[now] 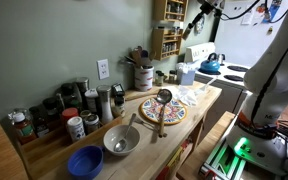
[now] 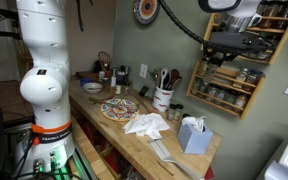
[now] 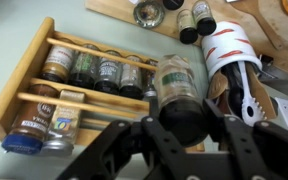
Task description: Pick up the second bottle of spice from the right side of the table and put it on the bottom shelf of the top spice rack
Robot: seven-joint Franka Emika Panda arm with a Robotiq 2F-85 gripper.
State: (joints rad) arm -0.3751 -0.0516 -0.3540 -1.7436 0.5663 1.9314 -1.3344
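My gripper (image 3: 184,122) is shut on a spice bottle (image 3: 174,82) with a dark cap and holds it in the air by the wall racks. In both exterior views the gripper (image 1: 191,28) (image 2: 234,45) is high above the end of the table (image 1: 189,118) (image 2: 119,132) near the racks. The top spice rack (image 1: 168,10) (image 2: 276,14) is light wood with many jars. Its bottom shelf (image 1: 168,25) is about level with the gripper. The rack with dark jars (image 3: 79,75) (image 2: 229,88) hangs just under it. In the wrist view the bottle is in front of this lower rack.
A white utensil crock (image 1: 143,76) (image 2: 164,98) (image 3: 229,50) stands on the table under the racks. Several jars (image 1: 69,108), a blue bowl (image 1: 85,161), a white bowl (image 1: 121,140), a patterned plate (image 1: 162,110), a cloth (image 2: 147,124) and a tissue box (image 2: 193,135) lie on it. A stove with a blue kettle (image 1: 211,65) is beyond.
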